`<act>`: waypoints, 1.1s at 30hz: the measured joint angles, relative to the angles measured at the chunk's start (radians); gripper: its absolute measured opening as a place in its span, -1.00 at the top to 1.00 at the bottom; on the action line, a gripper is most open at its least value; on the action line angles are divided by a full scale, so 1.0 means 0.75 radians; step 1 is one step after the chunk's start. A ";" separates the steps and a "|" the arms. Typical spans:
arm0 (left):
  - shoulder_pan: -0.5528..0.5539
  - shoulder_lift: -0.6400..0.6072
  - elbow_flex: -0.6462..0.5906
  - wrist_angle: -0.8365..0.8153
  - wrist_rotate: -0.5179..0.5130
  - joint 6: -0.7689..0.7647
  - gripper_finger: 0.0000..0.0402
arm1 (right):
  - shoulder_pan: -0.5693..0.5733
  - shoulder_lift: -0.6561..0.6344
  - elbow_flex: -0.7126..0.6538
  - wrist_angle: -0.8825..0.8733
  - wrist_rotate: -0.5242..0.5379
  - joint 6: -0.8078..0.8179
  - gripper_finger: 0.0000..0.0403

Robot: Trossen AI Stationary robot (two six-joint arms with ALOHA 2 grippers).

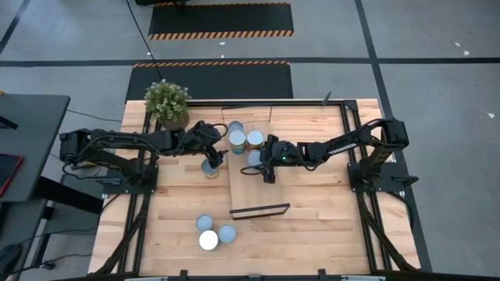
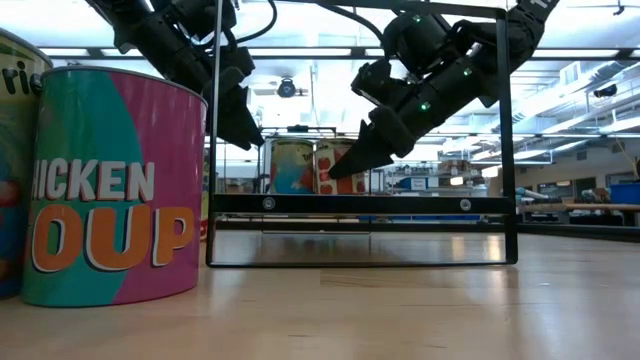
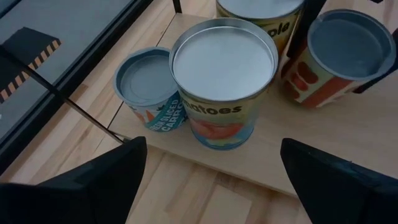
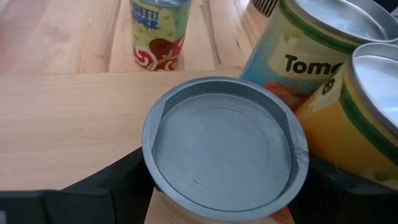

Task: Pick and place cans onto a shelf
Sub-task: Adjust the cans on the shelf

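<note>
Your right gripper (image 1: 263, 162) holds an upright can (image 4: 224, 149) between its fingers over the shelf (image 1: 254, 187), just near of two cans already standing there. Your left gripper (image 1: 216, 152), jaws wide and empty, hovers beside the shelf's left edge.

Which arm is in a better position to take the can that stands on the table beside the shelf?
The left. Its left gripper, open, is just above that can, while the right gripper is around another can on the shelf.
</note>
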 joint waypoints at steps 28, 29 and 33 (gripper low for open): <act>0.000 -0.001 0.001 -0.106 0.001 -0.001 -0.87 | -0.163 -0.002 0.001 -0.082 -0.258 0.039 -0.50; 0.000 -0.001 0.001 -0.111 0.001 -0.001 -0.87 | -0.160 -0.002 0.002 -0.085 -0.258 0.049 -0.50; 0.000 -0.001 0.001 -0.115 0.001 -0.001 -0.87 | -0.150 -0.003 0.002 -0.093 -0.259 0.069 -0.50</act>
